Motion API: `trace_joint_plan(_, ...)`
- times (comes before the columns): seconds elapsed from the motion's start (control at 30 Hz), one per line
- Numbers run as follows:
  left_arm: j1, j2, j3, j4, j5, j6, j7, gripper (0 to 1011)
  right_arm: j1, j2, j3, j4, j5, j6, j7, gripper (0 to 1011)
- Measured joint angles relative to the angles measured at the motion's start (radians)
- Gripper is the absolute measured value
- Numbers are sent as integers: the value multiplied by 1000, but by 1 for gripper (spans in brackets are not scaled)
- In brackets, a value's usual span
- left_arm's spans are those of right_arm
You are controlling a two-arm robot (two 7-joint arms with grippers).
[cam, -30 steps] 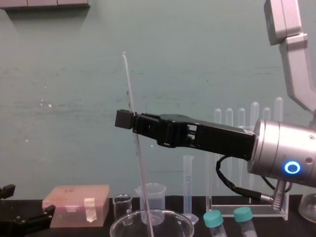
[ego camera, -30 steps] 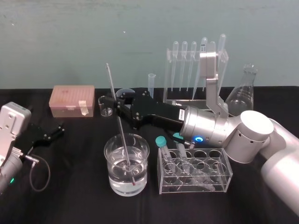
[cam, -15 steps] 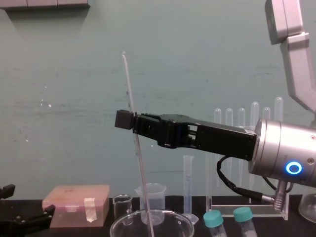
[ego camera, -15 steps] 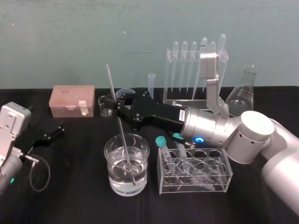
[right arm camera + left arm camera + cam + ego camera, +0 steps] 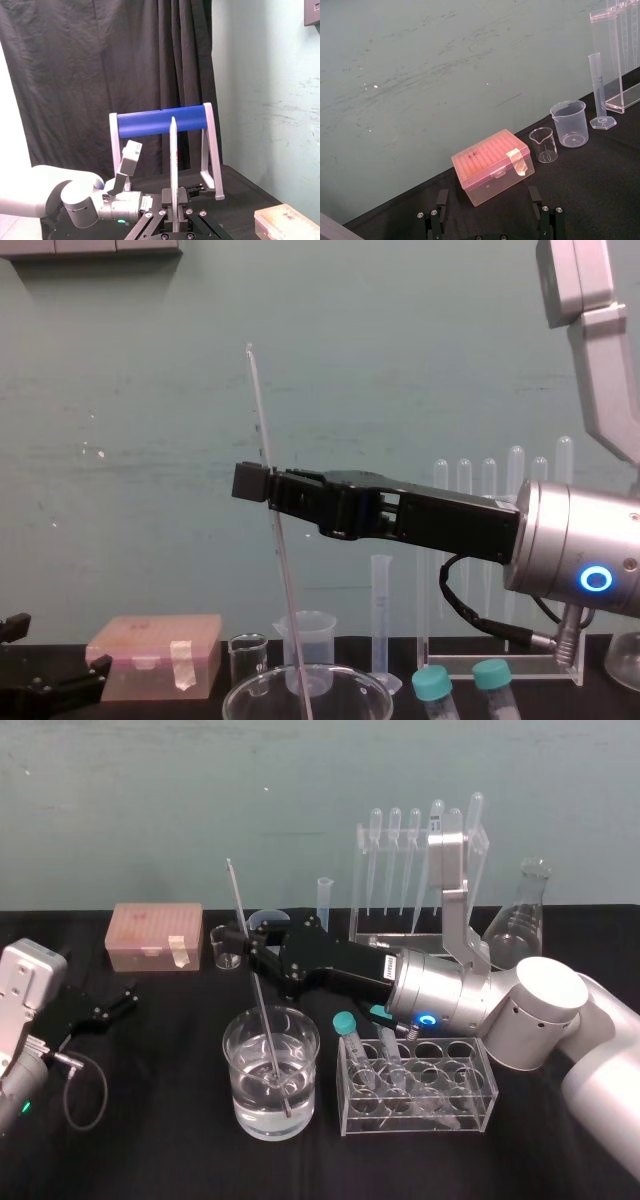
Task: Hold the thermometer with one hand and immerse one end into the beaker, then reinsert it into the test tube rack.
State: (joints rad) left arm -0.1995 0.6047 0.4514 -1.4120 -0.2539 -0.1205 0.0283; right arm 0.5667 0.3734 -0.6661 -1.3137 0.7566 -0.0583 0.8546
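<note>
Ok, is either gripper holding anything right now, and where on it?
The right gripper grips the thermometer around its upper-middle shaft; the left gripper holds nothing.

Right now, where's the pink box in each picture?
Head view: pink box at the table's back left.
Chest view: box low left, beside the small glass beaker.
Left wrist view: box just ahead of the left gripper.
Right wrist view: box corner below the teal wall.
Shared landmark: that wall.

The chest view's bottom edge cuts off the beaker (image 5: pixel 340 695), hiding the lower end of the thermometer (image 5: pixel 261 420).
</note>
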Motion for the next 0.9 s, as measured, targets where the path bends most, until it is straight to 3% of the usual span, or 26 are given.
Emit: trace_joint_plan(0.9,0,0,0,0,0,0,0,1008,2,3,-3,-1,1,4,1,56)
